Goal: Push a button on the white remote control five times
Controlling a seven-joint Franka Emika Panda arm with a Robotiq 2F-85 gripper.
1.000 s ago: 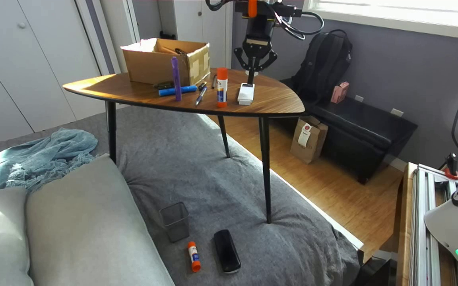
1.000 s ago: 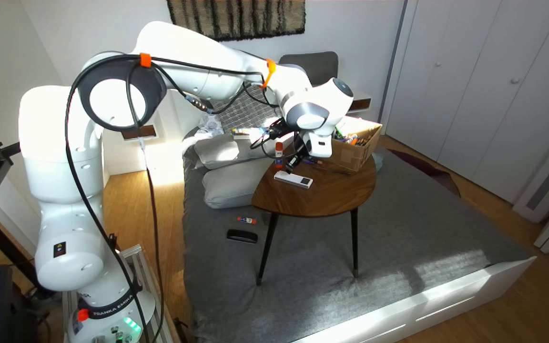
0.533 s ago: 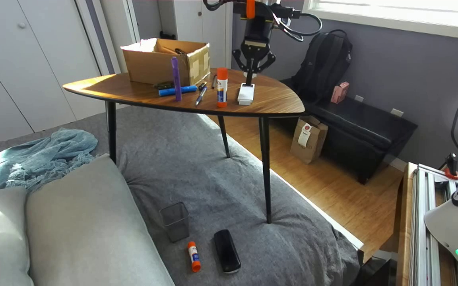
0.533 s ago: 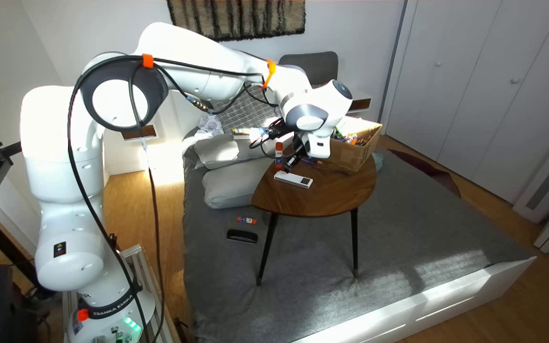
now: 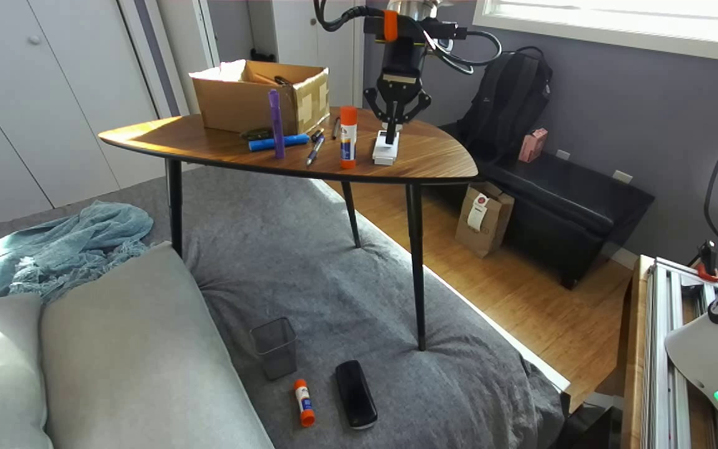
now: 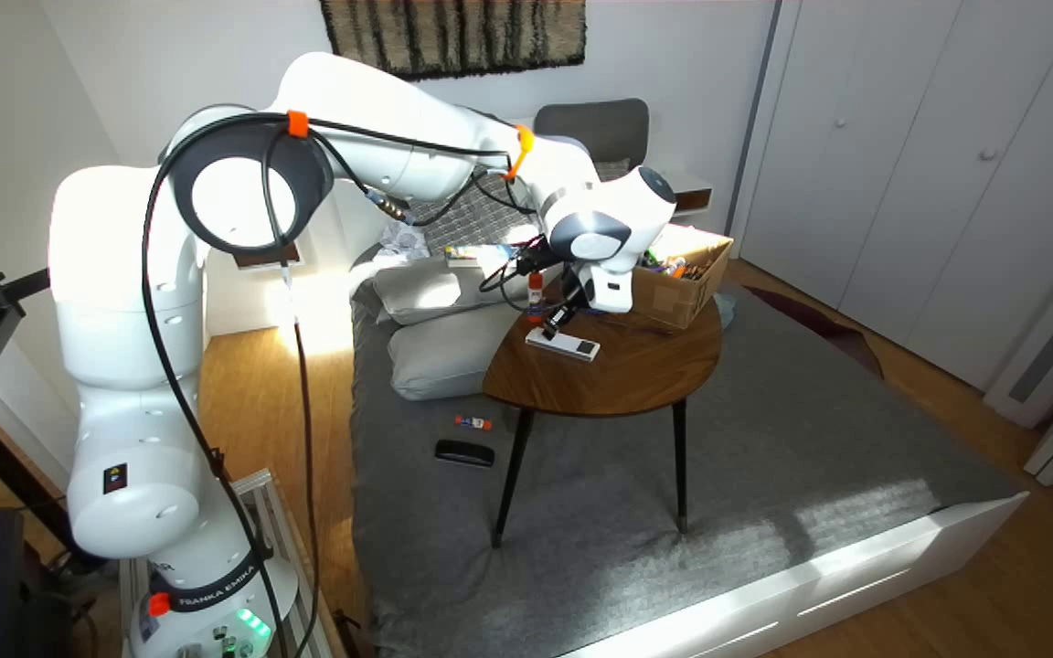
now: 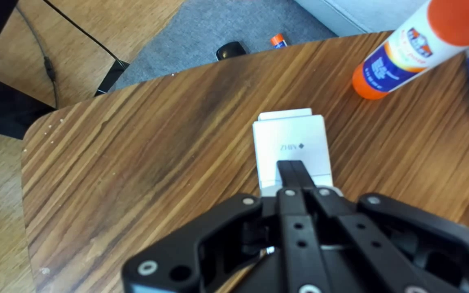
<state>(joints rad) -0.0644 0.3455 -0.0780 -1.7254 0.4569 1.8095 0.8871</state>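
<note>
The white remote control (image 5: 385, 156) lies flat on the wooden table (image 5: 437, 153). In an exterior view the remote (image 6: 570, 344) shows a dark square panel at the end away from the fingertips. In the wrist view the remote's plain end with small lettering (image 7: 291, 136) shows; the rest is hidden behind my gripper (image 7: 290, 162). My gripper is shut with nothing between its fingers. It points down at the remote, and in both exterior views its fingertips (image 5: 390, 141) (image 6: 550, 332) are at the remote's top face, away from the dark panel. Whether they touch it I cannot tell.
An upright orange-capped glue stick (image 5: 348, 138) stands close beside the remote. A pen (image 5: 315, 151), a blue marker (image 5: 279, 143), an upright purple marker (image 5: 277, 125) and a cardboard box (image 5: 247, 103) are farther along the table. The table's curved edge (image 7: 108, 94) is near.
My gripper has moved down, and its shut fingertips now reach further over the remote's plain end. The remote and the other objects have not moved.
</note>
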